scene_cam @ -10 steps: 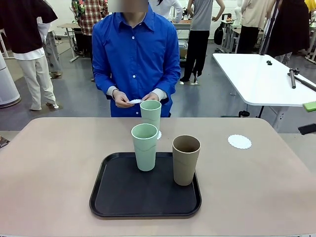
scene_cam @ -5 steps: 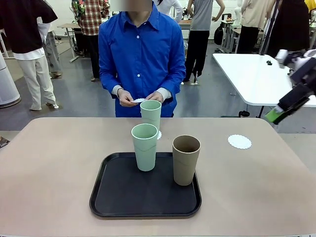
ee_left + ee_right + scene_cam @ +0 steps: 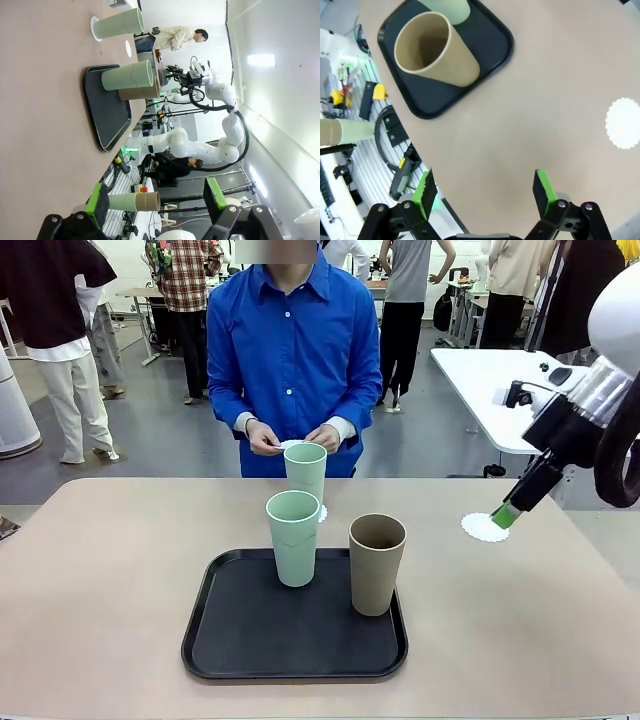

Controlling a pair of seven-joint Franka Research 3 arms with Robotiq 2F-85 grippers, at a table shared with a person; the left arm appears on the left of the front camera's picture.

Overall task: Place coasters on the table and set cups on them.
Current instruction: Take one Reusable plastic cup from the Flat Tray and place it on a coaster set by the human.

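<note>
**Step in hand.** One pale mint green matte tumbler point(image 3: 305, 468) stands on a white lacy-edged round coaster point(image 3: 321, 512) on the beige worktop point(image 3: 100, 570). A second coaster point(image 3: 485, 528) lies bare toward the right edge. The person's hands point(image 3: 262, 438) hold what looks like a third. The other mint tumbler point(image 3: 293, 537) and the brown-taupe tumbler point(image 3: 377, 562) stand upright on the black rectangular tray point(image 3: 200, 640).

**Grippers.** My right gripper point(image 3: 506, 516) hangs well above the worktop, fingers apart, holding nothing. My left gripper point(image 3: 156, 197) is likewise apart and empty, well apart from the tray.

**Next move (judgement).** Reach the brown-taupe tumbler, close on its tapered wall, lift it clear of the tray rim and set it centred on the bare coaster.

**Surface and room.** The worktop is smooth with rounded corners. Beyond it are a grey floor point(image 3: 170, 450), a white table point(image 3: 520, 400) and standing people point(image 3: 60, 340).
</note>
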